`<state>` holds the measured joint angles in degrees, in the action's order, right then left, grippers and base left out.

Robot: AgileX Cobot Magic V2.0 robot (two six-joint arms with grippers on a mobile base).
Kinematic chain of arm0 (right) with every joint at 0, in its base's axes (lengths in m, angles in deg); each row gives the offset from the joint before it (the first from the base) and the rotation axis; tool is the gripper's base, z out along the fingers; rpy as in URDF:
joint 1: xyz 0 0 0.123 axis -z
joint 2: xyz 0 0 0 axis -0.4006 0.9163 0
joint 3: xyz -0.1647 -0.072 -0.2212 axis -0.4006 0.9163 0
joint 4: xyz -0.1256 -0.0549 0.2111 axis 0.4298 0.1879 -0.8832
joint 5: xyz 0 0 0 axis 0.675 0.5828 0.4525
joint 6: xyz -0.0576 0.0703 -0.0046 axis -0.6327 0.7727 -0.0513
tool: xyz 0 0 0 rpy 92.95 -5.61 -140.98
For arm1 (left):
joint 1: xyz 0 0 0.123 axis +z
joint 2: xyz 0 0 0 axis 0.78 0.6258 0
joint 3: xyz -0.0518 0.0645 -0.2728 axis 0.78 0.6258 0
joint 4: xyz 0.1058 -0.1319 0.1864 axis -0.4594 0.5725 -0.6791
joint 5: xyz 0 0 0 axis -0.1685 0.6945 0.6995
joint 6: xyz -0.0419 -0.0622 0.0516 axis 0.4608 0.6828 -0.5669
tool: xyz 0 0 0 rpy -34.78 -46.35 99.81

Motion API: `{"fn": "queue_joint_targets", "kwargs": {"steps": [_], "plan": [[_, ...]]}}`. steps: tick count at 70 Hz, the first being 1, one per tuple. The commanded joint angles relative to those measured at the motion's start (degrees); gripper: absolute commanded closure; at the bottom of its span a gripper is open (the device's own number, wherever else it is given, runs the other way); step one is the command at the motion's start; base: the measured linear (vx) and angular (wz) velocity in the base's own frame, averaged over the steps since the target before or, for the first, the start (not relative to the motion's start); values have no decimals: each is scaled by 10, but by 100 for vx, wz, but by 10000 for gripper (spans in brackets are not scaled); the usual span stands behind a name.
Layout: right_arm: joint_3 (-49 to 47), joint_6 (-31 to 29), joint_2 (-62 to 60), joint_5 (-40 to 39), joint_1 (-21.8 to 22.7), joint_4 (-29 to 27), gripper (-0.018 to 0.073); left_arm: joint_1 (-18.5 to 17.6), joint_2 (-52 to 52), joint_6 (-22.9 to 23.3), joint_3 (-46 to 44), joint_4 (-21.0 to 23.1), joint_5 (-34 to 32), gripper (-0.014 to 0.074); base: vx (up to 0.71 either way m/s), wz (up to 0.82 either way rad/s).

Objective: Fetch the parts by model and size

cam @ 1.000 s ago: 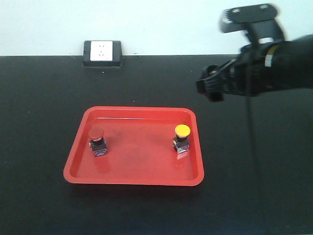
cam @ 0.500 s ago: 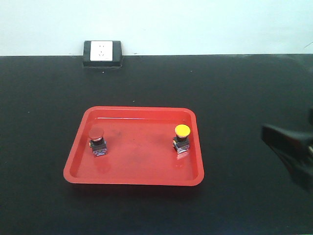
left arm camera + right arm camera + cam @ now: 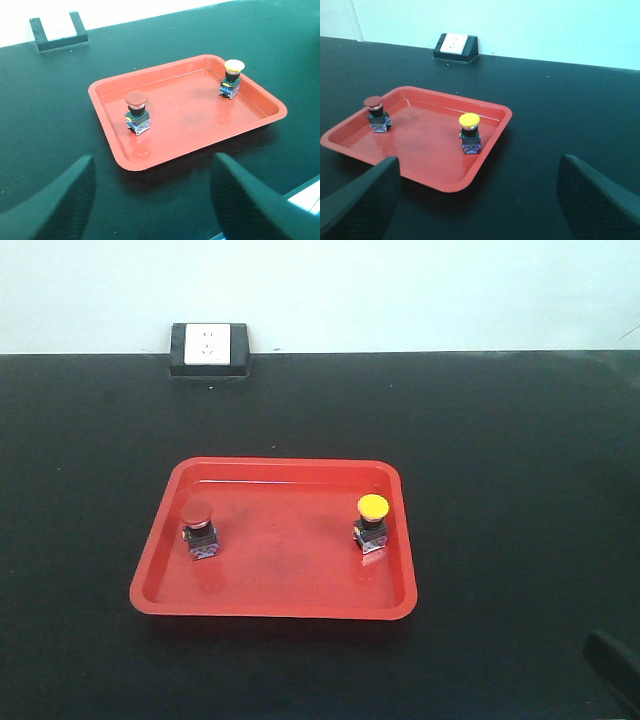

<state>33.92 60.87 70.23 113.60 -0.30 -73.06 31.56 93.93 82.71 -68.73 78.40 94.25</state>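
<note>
1. Front view: red tray (image 3: 280, 540) lay on the black table (image 3: 500, 440); red-capped switch (image 3: 198, 528) stood upright at its left, yellow-capped switch (image 3: 372, 523) at its right, well apart.
2. Left wrist view: left gripper (image 3: 152, 200) spread wide, holding nothing.
3. Right wrist view: right gripper (image 3: 477, 200) spread wide, holding nothing.

From my left wrist camera: red-capped switch (image 3: 137, 111) and yellow-capped switch (image 3: 232, 77) stand upright, well apart, in the red tray (image 3: 165, 145); left gripper (image 3: 150, 197) fingers spread wide.
</note>
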Motion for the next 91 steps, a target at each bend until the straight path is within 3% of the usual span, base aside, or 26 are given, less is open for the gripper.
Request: {"fn": "queue_joint_targets", "kwargs": {"steps": [1, 8, 16, 20, 32, 91], "plan": [[-2, -7, 5, -49, 2, 1, -30, -3, 7, 4, -14, 8, -44, 204, 0, 0], [-2, -17, 5, -46, 2, 1, -3, -3, 9, 4, -14, 7, -40, 310, 0, 0], [-2, -19, 5, -47, 2, 5, 93, -3, 9, 4, -14, 7, -40, 512, 0, 0], [-2, -19, 5, -47, 2, 9, 188, -3, 9, 4, -14, 7, -40, 608, 0, 0], [-2, -21, 5, -47, 2, 12, 577, -3, 9, 3, -14, 8, -40, 603, 0, 0], [-2, -20, 5, -46, 2, 9, 569, -3, 9, 3, -13, 9, -39, 604, 0, 0]]}}
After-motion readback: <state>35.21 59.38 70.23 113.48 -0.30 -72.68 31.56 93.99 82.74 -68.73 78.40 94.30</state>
